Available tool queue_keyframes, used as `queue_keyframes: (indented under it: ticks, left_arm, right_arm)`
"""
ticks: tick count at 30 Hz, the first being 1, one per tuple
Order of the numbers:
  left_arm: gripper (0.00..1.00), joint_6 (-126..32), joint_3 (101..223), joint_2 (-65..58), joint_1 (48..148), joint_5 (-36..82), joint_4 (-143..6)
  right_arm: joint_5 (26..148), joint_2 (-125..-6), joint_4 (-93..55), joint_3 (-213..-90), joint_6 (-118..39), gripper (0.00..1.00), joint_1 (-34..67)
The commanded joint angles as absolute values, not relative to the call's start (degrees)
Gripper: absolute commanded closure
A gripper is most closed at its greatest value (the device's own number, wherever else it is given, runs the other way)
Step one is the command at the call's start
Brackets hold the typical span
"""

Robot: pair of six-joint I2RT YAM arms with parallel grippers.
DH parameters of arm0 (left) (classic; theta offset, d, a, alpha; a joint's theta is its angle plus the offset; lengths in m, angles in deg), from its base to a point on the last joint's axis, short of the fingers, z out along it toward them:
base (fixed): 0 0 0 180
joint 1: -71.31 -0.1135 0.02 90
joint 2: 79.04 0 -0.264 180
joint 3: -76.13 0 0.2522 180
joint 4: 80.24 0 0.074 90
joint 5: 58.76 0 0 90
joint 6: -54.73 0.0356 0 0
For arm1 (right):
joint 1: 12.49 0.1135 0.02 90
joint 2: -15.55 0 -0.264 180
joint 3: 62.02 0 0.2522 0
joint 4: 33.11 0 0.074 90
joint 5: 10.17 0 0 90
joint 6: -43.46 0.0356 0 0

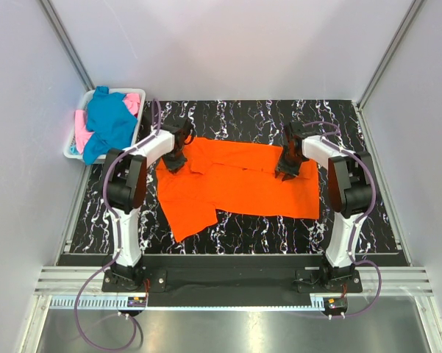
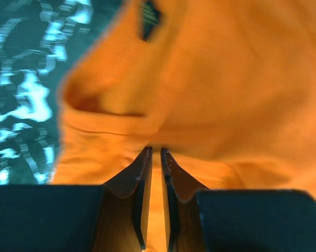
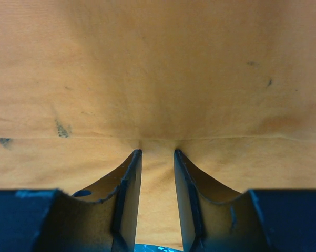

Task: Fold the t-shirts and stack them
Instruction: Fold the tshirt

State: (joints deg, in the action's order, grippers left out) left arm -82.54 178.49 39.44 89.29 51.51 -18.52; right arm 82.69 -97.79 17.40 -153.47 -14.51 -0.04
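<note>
Lying wide across the middle of the frame on the marbled mat [image 1: 243, 118], the orange t-shirt [image 1: 235, 184] is bright and creased, one flap hanging toward lower left. The left gripper [image 1: 178, 158], nearly closed, is over its upper-left edge; the right gripper [image 1: 288, 168], jaws narrowly apart, is over flat cloth at upper right. A teal-blue t-shirt [image 1: 110, 121] and a pink t-shirt [image 1: 82, 137] lie heaped in the white basket [image 1: 71, 147], upper left.
</note>
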Motion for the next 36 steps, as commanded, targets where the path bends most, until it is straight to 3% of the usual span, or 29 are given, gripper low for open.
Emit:
queue_keyframes:
  ticks: [1,36]
  left_arm:
    - [0.83,-84.2,181.9,39.8,87.8,57.2,-12.5]
    - [0.82,-80.3,178.6,34.3,86.7,45.4,-15.8]
  right_arm:
    - [75.3,-100.6,24.6,-154.7,-13.9,0.62,0.3]
    - [74.8,-102.8,26.4,-156.4,-13.3,0.66,0.4]
